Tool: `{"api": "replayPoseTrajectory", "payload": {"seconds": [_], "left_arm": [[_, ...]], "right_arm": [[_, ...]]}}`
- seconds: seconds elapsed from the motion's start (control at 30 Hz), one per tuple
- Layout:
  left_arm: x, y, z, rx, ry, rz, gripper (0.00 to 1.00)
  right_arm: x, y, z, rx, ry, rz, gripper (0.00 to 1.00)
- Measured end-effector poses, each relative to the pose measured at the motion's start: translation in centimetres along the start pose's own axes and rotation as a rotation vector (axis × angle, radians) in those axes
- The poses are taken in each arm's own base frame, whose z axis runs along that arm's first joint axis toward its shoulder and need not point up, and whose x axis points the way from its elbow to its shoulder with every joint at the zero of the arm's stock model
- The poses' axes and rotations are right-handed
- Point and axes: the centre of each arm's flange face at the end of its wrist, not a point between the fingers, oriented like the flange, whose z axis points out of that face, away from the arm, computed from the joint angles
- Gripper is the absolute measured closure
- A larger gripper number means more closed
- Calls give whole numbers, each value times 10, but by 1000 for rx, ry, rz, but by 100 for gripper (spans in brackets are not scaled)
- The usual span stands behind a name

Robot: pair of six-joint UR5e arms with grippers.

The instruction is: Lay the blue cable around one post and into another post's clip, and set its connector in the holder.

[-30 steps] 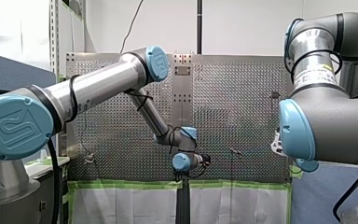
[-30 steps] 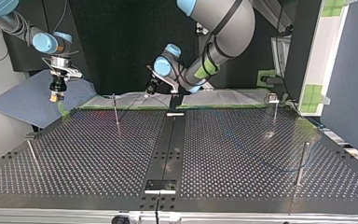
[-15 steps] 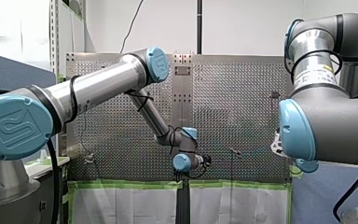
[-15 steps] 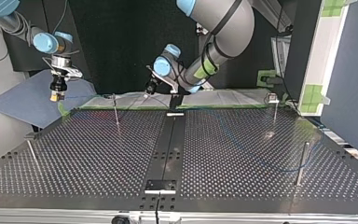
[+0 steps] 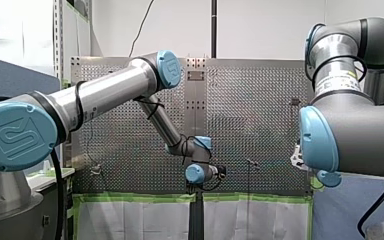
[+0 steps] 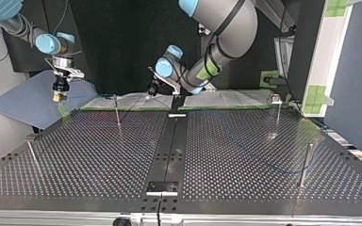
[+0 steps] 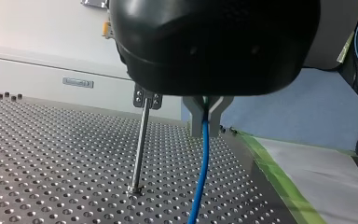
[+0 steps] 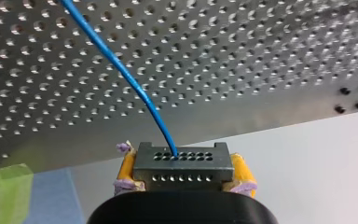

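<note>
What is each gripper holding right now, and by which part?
My right gripper clamps the connector by its two short ends, between yellow pads. My left gripper pinches the blue cable partway along its length.

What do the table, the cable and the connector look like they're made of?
The table: bare metal, probably; silvery sheen, drilled holes. The cable: smooth blue jacket, likely plastic, slightly glossy. The connector: dark grey, matte, seemingly moulded plastic, with rows of small holes.

Robotics lab, perf. metal table (image 6: 85, 155), left arm (image 5: 105, 92) & right arm (image 5: 355, 125), green tape (image 5: 130, 198), white walls (image 5: 265, 25).
</note>
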Motion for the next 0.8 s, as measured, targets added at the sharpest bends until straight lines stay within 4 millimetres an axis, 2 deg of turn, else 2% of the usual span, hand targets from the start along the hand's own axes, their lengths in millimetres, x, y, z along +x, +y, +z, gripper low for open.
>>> {"api": "replayPoseTrajectory", "payload": {"seconds": [0.3, 0.8], "left_arm": [[-4, 3, 3, -4, -6, 0, 100], [-15, 8, 13, -10, -18, -2, 100]], "right_arm": [[-14, 3, 1, -3, -19, 5, 64], [-11, 6, 15, -4, -19, 5, 64]]}}
